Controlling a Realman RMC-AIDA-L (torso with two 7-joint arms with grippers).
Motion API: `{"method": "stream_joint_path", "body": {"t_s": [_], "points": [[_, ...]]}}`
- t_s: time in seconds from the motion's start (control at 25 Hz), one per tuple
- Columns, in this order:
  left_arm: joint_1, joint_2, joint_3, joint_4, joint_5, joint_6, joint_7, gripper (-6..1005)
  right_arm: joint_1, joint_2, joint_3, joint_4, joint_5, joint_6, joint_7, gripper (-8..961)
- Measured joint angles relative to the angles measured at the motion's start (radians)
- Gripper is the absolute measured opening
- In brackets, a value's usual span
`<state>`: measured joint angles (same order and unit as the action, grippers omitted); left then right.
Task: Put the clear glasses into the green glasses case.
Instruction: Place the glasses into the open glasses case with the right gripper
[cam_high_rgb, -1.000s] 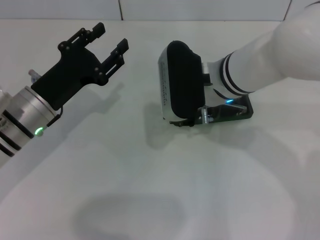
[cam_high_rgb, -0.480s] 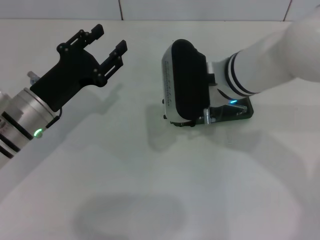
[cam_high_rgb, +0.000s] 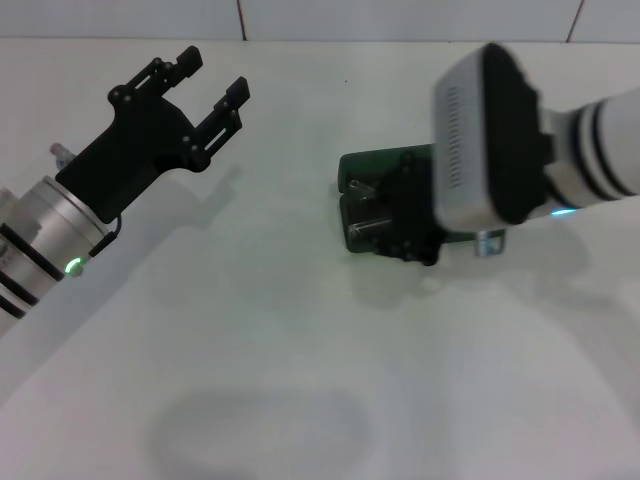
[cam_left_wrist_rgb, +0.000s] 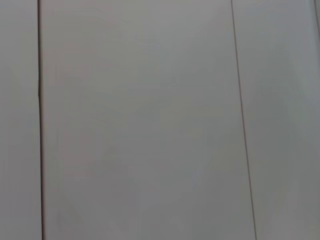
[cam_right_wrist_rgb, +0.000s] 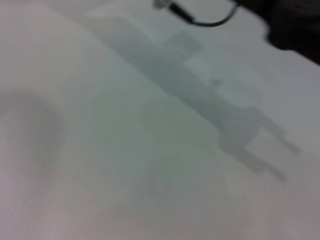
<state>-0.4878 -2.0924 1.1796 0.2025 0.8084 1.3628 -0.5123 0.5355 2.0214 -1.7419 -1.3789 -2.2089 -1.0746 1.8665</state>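
Note:
In the head view the green glasses case (cam_high_rgb: 384, 162) lies on the white table right of centre, mostly covered by my right gripper (cam_high_rgb: 362, 212), whose black body hangs low over it. Behind that gripper, the white and black right wrist (cam_high_rgb: 490, 140) reaches in from the right. The case's green edge shows at its far side and at its left end. At the upper left my left gripper (cam_high_rgb: 215, 72) is open, held above the table with nothing between its fingers. The clear glasses partly show inside the case at its left end.
The white table (cam_high_rgb: 300, 350) spreads around the case, with a wall seam along its far edge. On the table, the right wrist view shows only the left arm's shadow (cam_right_wrist_rgb: 235, 120) and a dark part of that arm (cam_right_wrist_rgb: 295, 25). Pale panels fill the left wrist view.
My right arm has swung to the right, uncovering the green case beneath its gripper. The left arm has barely shifted.

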Motion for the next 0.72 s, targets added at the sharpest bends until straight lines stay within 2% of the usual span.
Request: {"method": "stream_joint_path", "body": {"t_s": [0.12, 0.28, 0.48, 0.72], "points": [[0.0, 0.0, 0.0, 0.0, 0.0, -0.002, 0.0, 619, -0.043, -0.001, 0.06, -0.005, 0.011, -0.018, -0.01, 309], [0.0, 0.002, 0.0, 0.0, 0.0, -0.005, -0.001, 619, -0.061, -0.003, 0.105, -0.003, -0.007, -0.026, 0.015, 310], [-0.003, 0.003, 0.0, 0.005, 0.0, -0.005, -0.003, 619, -0.062, -0.001, 0.126, -0.003, -0.077, -0.03, 0.073, 311], [-0.008, 0.003, 0.0, 0.006, 0.0, -0.006, -0.006, 619, -0.019, -0.001, 0.138, 0.041, -0.087, -0.049, 0.105, 312]]}}
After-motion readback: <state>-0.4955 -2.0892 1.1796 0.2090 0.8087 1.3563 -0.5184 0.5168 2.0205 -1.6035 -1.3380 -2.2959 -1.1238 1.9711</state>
